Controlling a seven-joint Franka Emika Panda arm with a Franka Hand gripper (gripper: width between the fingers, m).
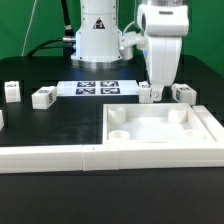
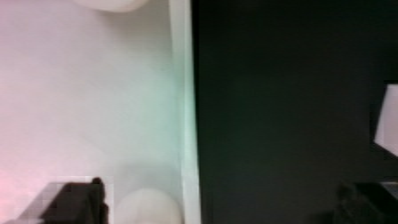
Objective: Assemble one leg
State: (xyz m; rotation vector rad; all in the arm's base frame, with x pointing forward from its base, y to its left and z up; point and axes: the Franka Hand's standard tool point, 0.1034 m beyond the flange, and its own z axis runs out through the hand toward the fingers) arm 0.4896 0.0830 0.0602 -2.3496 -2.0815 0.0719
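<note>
Several small white legs with tag markers stand on the black table: two at the exterior view's left and two behind the large white panel. My gripper hangs above the panel's far edge, between those two legs, touching neither as far as I can tell. In the wrist view the gripper is open and empty. Its dark fingertips straddle the panel's edge. A white piece, maybe a leg, shows at the frame's border.
The large flat white panel with round corner holes lies at the exterior view's right. A long white bar runs along the front. The marker board lies behind the middle, in front of the robot base.
</note>
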